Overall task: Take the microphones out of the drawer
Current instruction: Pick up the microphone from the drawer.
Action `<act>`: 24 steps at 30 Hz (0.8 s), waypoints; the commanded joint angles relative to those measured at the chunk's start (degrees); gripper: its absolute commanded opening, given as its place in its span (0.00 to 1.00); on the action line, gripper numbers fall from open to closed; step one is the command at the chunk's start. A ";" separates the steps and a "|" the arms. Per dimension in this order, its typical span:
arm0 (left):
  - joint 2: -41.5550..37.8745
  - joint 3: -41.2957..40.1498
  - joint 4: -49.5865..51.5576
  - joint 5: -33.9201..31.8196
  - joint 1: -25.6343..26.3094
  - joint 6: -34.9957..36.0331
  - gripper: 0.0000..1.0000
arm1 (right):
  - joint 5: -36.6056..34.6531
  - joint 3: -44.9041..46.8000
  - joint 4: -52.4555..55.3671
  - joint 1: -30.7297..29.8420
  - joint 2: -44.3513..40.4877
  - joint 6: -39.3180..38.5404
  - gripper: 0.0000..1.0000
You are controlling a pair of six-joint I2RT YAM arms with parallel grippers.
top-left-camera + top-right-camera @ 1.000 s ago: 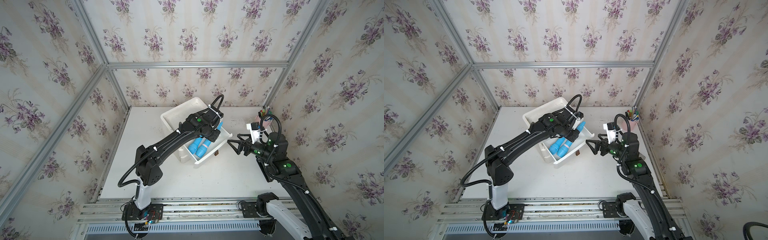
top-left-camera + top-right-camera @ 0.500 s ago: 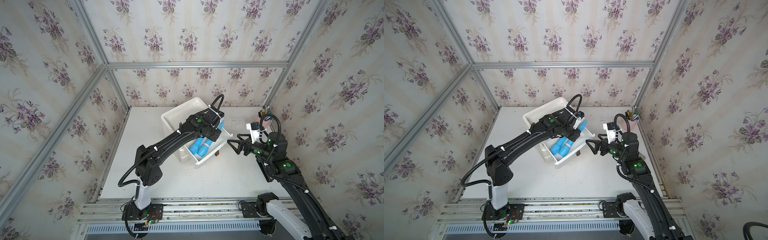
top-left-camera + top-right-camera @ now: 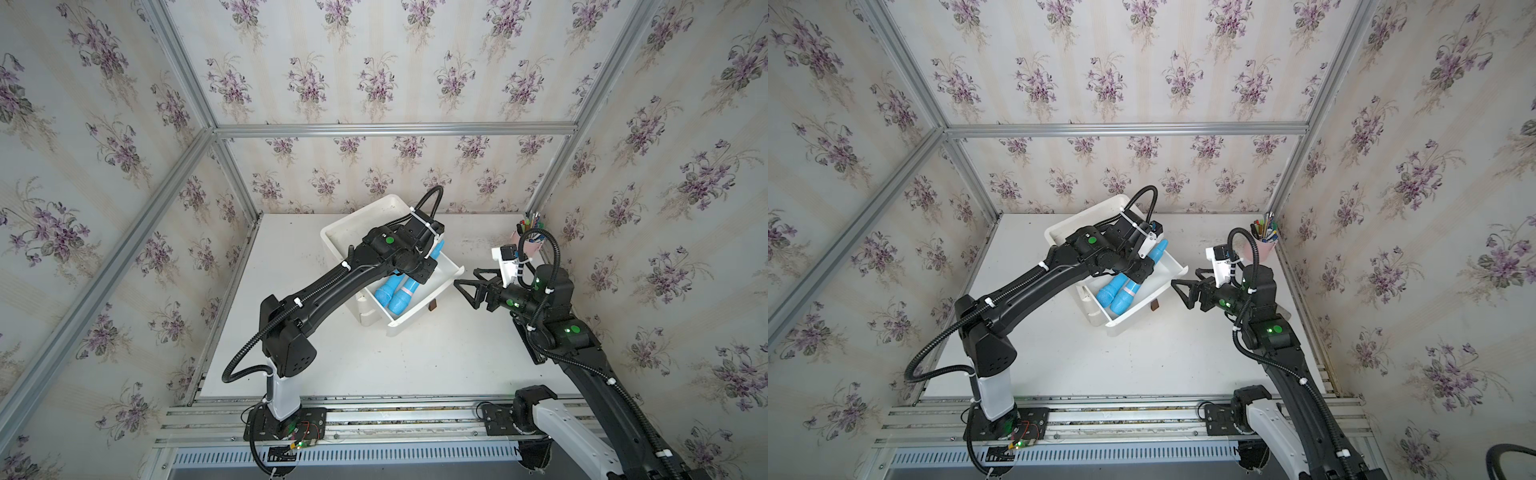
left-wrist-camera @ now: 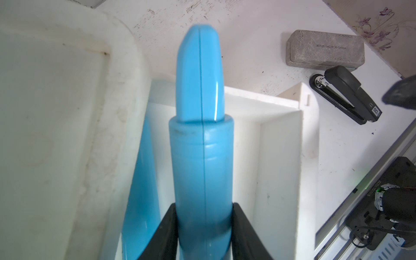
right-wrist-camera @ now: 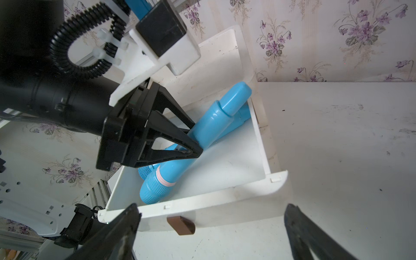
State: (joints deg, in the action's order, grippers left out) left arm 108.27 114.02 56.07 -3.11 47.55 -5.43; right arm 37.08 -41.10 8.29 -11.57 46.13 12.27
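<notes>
So the left gripper (image 5: 195, 140) is pinching the blue microphone (image 5: 216, 119) mid-handle, with its head down inside the drawer (image 5: 225, 198). The right gripper (image 3: 465, 276) hangs spread wide just outside the drawer front. Looks like the lift-out step; next it needs raising clear of the drawer rim.

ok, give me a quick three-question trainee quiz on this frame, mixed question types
1. True or false: the left gripper is shut on a blue plastic toy microphone.
2. How many blue microphones show in the open white plastic drawer? A one, B two, C three.
3. Fill in: the right gripper, in front of the drawer and apart from it, stands ____.
Key: 1 true; 2 B; 3 open.
</notes>
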 commanded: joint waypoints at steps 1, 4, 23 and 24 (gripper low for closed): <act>-1.08 -0.11 1.11 -0.58 -0.26 1.36 0.04 | 0.60 0.07 -2.79 -0.05 0.01 0.71 0.98; -1.82 -0.11 1.12 -0.66 -0.29 1.47 0.04 | 0.59 0.06 -3.02 -0.09 0.00 0.73 0.98; -5.63 1.02 1.02 0.22 -1.14 2.58 0.02 | 1.50 -0.34 -4.59 -0.09 1.32 0.81 0.98; -5.86 1.03 1.02 0.29 -1.19 2.62 0.02 | 1.57 -0.30 -4.85 -0.08 1.33 0.91 0.98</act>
State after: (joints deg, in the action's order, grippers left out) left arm 103.02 114.63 56.60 -2.72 46.57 -3.86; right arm 37.74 -41.12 5.85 -11.62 47.31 13.10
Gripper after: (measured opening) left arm 0.360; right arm 0.981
